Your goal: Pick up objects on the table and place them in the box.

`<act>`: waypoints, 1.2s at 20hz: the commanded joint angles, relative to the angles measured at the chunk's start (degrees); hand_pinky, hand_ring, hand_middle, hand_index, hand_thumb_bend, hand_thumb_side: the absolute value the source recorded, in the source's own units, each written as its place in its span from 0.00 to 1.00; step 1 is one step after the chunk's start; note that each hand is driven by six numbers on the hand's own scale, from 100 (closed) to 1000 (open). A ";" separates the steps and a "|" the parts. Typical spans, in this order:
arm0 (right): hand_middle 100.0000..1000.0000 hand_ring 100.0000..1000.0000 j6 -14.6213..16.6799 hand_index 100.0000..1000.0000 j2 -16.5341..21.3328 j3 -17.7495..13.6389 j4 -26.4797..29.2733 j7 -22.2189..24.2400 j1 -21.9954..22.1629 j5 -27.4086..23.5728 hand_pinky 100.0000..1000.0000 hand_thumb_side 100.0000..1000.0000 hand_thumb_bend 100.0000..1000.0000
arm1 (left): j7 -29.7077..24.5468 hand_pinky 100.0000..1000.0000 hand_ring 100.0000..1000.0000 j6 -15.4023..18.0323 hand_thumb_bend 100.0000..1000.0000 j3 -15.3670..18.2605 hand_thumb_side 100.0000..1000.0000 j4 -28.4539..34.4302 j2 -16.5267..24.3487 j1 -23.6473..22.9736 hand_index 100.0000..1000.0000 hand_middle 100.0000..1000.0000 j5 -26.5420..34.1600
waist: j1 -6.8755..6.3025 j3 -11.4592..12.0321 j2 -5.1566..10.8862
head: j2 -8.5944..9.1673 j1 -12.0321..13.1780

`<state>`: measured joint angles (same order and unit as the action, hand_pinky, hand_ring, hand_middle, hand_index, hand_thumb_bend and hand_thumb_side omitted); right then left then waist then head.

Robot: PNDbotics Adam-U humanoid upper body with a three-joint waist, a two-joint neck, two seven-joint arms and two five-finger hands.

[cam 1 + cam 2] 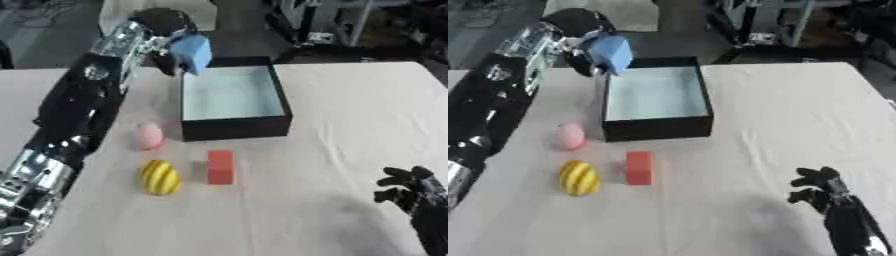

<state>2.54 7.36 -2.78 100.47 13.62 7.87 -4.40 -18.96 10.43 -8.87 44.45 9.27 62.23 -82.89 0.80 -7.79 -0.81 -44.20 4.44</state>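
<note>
Left eye view
Carrying hand: the robot's left hand [166, 35] is reaching in from the far left with its fingers curled round a light-blue block with a matte face [192, 52].
Block position: it is hanging in the air at the far-left corner of the black square box with a pale blue-grey inside [234, 130], partly over the rim, not yet lowered.
Box contents: the floor that shows is looking bare; nothing seems to be lying in it.
Progress, judged: one object is being delivered and none is showing as placed; release over the opening seems to be the step in hand.
Surface: everything is sitting on a table under a pale cream cloth [350, 110].

Right eye view
Left to do: three objects are waiting on the cloth near the box's near-left corner, all apart from one another.
Item 1: a smooth pink egg-shaped object [570, 135] is lying just left of the box's near wall.
Item 2: a yellow oval object with dark stripes [579, 177] is lying nearer than the pink one.
Item 3: a red rectangular block [639, 167] is standing just right of the striped one.
Idle hand: the right hand [826, 194] is resting at the near right, fingers relaxed and spread, holding nothing.
Room: dark floor and metal frames [767, 20] are showing beyond the far edge.
</note>
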 commanded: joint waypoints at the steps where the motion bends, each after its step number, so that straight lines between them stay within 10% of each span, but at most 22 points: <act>1: 0.54 0.46 0.10 0.73 0.58 -0.02 0.67 0.13 -0.76 -0.59 0.71 1.00 0.00 | 0.82 0.82 0.67 -2.11 0.17 0.56 0.16 -2.13 -1.83 0.24 0.77 0.68 -4.05 | 0.85 -0.20 0.65 | 0.08 0.08; 3: 0.54 0.46 0.04 0.73 0.57 -0.13 0.64 -0.02 -0.84 -0.60 0.71 1.00 0.00 | 1.88 0.83 0.70 -3.81 0.19 1.29 0.18 -3.62 -2.46 -0.43 0.80 0.71 -6.20 | 0.84 -0.24 0.55 | 0.08 -0.02; 8: 0.54 0.46 -0.01 0.73 0.46 -0.06 0.60 0.08 -0.77 -0.48 0.71 1.00 0.00 | 6.11 0.88 0.82 -7.32 0.56 2.33 0.79 -4.35 -1.93 -0.90 0.93 0.86 -9.24 | 0.86 0.09 0.44 | 0.08 -0.13; 11: 0.55 0.46 -0.01 0.73 0.41 -0.06 0.59 0.10 -0.68 -0.40 0.71 1.00 0.00 | 8.60 0.89 0.85 -8.22 0.61 2.34 0.88 -3.26 -0.96 -0.63 0.95 0.90 -8.76 | 0.88 0.30 0.45 | 0.08 -0.05; 15: 0.55 0.46 0.02 0.73 0.40 -0.24 0.60 0.01 -0.65 -0.40 0.71 1.00 0.00 | 8.34 0.88 0.82 -5.59 0.49 1.28 0.76 1.42 2.97 0.25 0.92 0.87 -4.51 | 0.81 0.56 0.51 | 0.08 -0.08; 16: 0.55 0.46 0.01 0.73 0.42 -0.32 0.59 -0.09 -0.63 -0.38 0.71 1.00 0.00 | 7.03 0.85 0.76 -4.09 0.34 0.89 0.60 3.03 4.48 0.44 0.89 0.82 -2.30 | 0.73 0.68 0.54 | 0.08 -0.17; 20: 0.55 0.46 -0.05 0.73 0.63 -0.51 0.52 -0.29 -0.43 -0.13 0.71 1.00 0.00 | -5.08 0.84 0.69 1.65 0.22 -1.38 0.46 9.86 13.63 1.06 0.84 0.74 10.93 | 0.27 1.28 0.68 | 0.08 -0.74; 21: 0.55 0.46 -0.04 0.73 0.73 -0.52 0.53 -0.29 -0.39 -0.06 0.71 1.00 0.00 | -8.45 0.84 0.69 2.12 0.39 -2.18 0.15 10.94 15.95 0.77 0.84 0.73 13.58 | 0.16 1.31 0.73 | 0.08 -0.83; 22: 0.55 0.46 0.00 0.73 0.84 -0.57 0.54 -0.31 -0.35 -0.01 0.71 1.00 0.00 | -11.84 0.83 0.69 2.44 0.20 -3.00 0.42 11.47 17.95 0.32 0.83 0.72 16.21 | 0.05 1.34 0.80 | 0.08 -0.94; 24: 0.55 0.46 0.03 0.73 1.03 -0.72 0.54 -0.47 -0.26 0.05 0.71 1.00 0.00 | -18.21 0.83 0.68 2.71 0.21 -4.75 0.41 11.61 20.92 -0.90 0.82 0.71 20.90 | -0.12 1.40 0.90 | 0.08 -1.12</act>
<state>2.47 7.34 -3.12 100.45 13.36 7.74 -4.53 -33.55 12.76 -12.85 54.61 26.90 60.37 -65.01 0.79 -6.37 -0.81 -44.20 3.56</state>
